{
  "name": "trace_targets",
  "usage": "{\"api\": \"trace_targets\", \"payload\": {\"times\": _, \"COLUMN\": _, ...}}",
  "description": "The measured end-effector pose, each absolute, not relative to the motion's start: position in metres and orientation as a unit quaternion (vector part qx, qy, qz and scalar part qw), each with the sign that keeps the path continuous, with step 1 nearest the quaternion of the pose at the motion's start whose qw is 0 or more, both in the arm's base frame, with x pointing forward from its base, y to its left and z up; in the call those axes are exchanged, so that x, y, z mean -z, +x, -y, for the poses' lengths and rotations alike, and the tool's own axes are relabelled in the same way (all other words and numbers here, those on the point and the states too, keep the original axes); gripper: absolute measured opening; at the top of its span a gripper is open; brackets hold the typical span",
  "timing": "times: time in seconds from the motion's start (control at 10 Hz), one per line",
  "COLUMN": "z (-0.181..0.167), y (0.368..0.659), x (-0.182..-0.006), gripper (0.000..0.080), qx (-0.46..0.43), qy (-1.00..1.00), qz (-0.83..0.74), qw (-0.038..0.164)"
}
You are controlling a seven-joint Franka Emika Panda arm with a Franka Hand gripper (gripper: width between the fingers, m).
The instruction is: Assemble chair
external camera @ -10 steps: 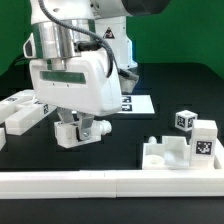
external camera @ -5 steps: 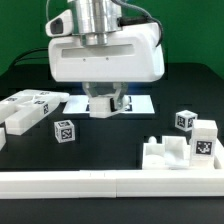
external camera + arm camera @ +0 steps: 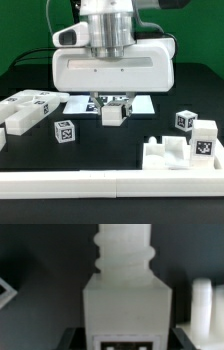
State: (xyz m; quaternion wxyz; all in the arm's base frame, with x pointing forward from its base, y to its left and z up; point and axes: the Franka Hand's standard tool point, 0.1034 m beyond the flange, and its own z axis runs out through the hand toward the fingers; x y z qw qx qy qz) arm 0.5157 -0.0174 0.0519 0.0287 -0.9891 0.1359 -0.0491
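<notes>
Jaws clamped on white chair leg (image 3: 112, 114).
We see it near marker board (image 3: 143, 102), w/ tagged cube (image 3: 64, 131) on desk (image 3: 100, 150) nearby, toward exterior view's left.

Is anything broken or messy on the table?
Nothing looks broken or spilled. The chair parts just lie loose on the black table, not yet joined, and the gripper grips one white piece.

A white chair leg (image 3: 112, 116) sits clamped in the gripper (image 3: 111, 106) at the desk's (image 3: 100, 152) middle. Tagged panels (image 3: 30, 107) lie at nine o'clock, tagged blocks (image 3: 204, 138) at three.
</notes>
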Motion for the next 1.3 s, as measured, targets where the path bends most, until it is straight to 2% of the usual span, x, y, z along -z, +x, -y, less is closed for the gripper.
{"api": "trace_targets", "payload": {"times": 0.1, "z": 0.027, "y": 0.506, "x": -0.050, "gripper": 0.0270, "qx": 0.071, "qy": -0.984, "qz": -0.159, "qw": 0.020}}
{"api": "trace_targets", "payload": {"times": 0.4, "z": 0.024, "y": 0.506, "x": -0.048, "gripper": 0.0270, "qx": 0.062, "qy": -0.986, "qz": -0.153, "qw": 0.021}}
{"api": "trace_targets", "payload": {"times": 0.6, "z": 0.015, "y": 0.486, "x": -0.036, "gripper": 0.0270, "qx": 0.021, "qy": -0.986, "qz": -0.162, "qw": 0.032}}
{"api": "trace_targets", "payload": {"times": 0.9, "z": -0.001, "y": 0.464, "x": -0.010, "gripper": 0.0270, "qx": 0.019, "qy": -0.983, "qz": -0.182, "qw": 0.020}}
{"api": "trace_targets", "payload": {"times": 1.2, "z": -0.004, "y": 0.463, "x": -0.007, "gripper": 0.0270, "qx": 0.020, "qy": -0.982, "qz": -0.187, "qw": 0.018}}
{"api": "trace_targets", "payload": {"times": 1.3, "z": -0.004, "y": 0.463, "x": -0.007, "gripper": 0.0378, "qx": 0.020, "qy": -0.982, "qz": -0.187, "qw": 0.018}}
